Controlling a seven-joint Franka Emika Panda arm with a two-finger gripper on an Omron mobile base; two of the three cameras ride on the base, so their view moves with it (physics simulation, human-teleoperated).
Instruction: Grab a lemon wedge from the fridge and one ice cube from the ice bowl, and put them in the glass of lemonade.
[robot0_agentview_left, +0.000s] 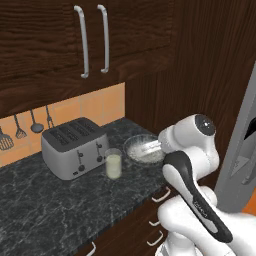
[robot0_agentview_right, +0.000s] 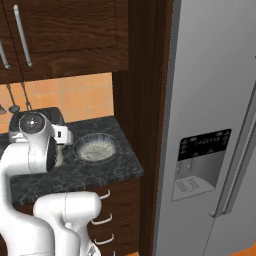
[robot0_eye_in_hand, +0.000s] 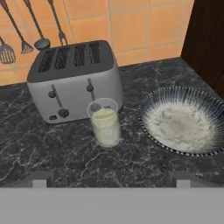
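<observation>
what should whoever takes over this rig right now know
Gripper: open, holding nothing, above the counter and facing the glass.
Glass of lemonade: upright in front of the toaster; no lemon or ice visible in it.
Ice bowl: beside the glass, toward the fridge.
Fridge: doors closed.
Done: nothing yet.
Left: fetch the lemon wedge, take one ice cube, drop both in.

Dark wood cabinets (robot0_agentview_left: 60, 40) hang over a black marbled counter (robot0_agentview_left: 45, 210), with orange tiles (robot0_eye_in_hand: 131, 26) behind.
</observation>
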